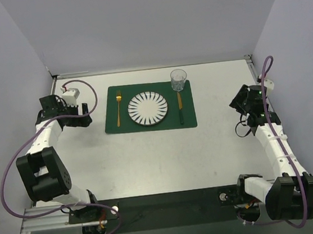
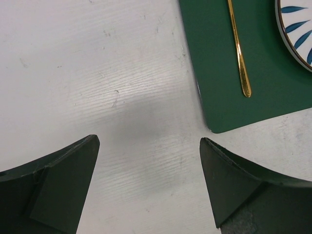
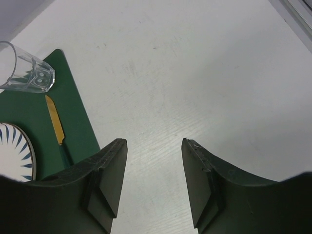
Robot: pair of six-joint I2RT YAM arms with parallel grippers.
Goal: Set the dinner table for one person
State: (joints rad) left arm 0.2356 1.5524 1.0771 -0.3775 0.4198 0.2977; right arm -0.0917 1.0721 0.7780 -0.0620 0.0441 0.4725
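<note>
White dinner table (image 1: pixel 150 157) lies beneath left end effector (image 2: pixel 148 140) and right end effector (image 3: pixel 153 141) (jaws apart).

plate (image 2: pixel 297 29) cut by right edge, fork (image 2: pixel 238 48) tines out of frame, glass (image 3: pixel 24 68) rim cropped left

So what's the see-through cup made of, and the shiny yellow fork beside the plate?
The clear tumbler looks like glass, though it might be hard plastic: the dark green placemat shows through it, and its thick base glints. The slim gold-coloured fork looks like polished metal with a gold finish, because a bright highlight runs along its smooth handle.
</note>
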